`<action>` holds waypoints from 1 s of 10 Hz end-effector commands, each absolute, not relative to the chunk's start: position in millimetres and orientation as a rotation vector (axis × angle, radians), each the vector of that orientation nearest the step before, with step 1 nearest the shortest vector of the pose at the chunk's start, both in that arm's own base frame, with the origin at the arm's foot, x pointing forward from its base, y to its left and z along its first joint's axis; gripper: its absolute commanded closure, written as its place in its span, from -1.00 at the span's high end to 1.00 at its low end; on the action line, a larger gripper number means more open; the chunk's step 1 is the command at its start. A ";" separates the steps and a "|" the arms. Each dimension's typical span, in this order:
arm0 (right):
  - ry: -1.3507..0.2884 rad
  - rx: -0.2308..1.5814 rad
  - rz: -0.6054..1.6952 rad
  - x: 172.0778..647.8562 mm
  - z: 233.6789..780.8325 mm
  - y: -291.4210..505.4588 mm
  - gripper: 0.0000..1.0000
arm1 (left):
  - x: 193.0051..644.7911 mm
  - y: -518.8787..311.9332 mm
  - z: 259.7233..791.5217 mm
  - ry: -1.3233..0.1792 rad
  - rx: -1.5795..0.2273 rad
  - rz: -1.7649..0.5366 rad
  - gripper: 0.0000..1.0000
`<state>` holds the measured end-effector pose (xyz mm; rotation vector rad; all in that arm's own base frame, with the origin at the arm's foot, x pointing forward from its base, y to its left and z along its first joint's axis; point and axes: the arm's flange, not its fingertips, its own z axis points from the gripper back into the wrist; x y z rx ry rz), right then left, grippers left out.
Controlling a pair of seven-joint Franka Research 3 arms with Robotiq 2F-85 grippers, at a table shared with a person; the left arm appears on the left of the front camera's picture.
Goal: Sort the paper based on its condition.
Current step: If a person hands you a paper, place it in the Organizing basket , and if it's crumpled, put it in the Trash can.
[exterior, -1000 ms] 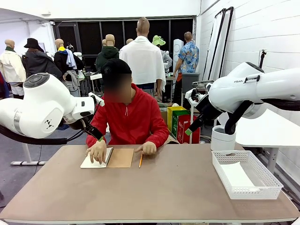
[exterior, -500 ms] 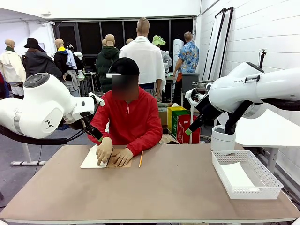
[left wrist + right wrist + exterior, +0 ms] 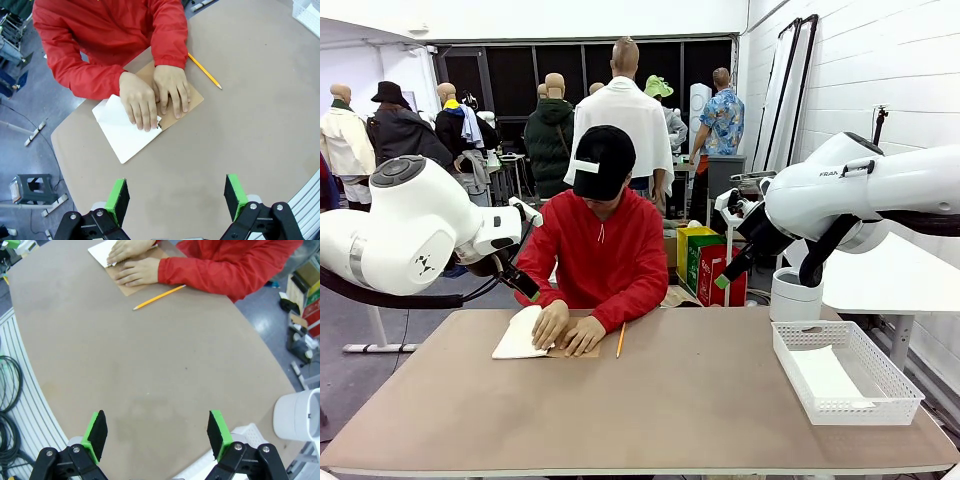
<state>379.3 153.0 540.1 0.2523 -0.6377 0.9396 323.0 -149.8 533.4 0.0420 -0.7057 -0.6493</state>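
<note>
Person's hands (image 3: 556, 324) now together; notebook page (image 3: 515, 341) curled up.

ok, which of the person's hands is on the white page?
The hand farther from the pencil: it lies on the notebook's white page. The other hand rests on the brown cover, nearer the pencil.

Bright, even overhead light; only soft faint shadows on the surface (image 3: 700, 400). No glare, all views sharp. Wrist views curve strongly toward the edges, wide-angle distortion.
</note>
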 end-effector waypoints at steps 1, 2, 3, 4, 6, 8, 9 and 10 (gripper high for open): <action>-0.639 0.255 0.928 379.4 540.1 154.3 1.00 | 322.6 -149.7 533.8 -0.707 0.043 -0.650 1.00; -0.639 0.255 0.928 379.4 540.1 154.3 1.00 | 322.6 -149.7 533.8 -0.707 0.043 -0.650 1.00; -0.639 0.255 0.928 379.4 540.1 154.3 1.00 | 322.6 -149.7 533.8 -0.707 0.043 -0.650 1.00; -0.639 0.255 0.928 379.4 540.1 154.3 1.00 | 322.6 -149.7 533.8 -0.707 0.043 -0.650 1.00; -0.639 0.255 0.928 379.4 540.1 154.3 1.00 | 322.6 -149.7 533.8 -0.707 0.043 -0.650 1.00; -0.639 0.255 0.928 379.4 540.1 154.3 1.00 | 322.6 -149.7 533.8 -0.707 0.043 -0.650 1.00; -0.639 0.255 0.928 379.4 540.1 154.3 1.00 | 322.6 -149.7 533.8 -0.707 0.043 -0.650 1.00; -0.639 0.255 0.928 379.4 540.1 154.3 1.00 | 322.6 -149.7 533.8 -0.707 0.043 -0.650 1.00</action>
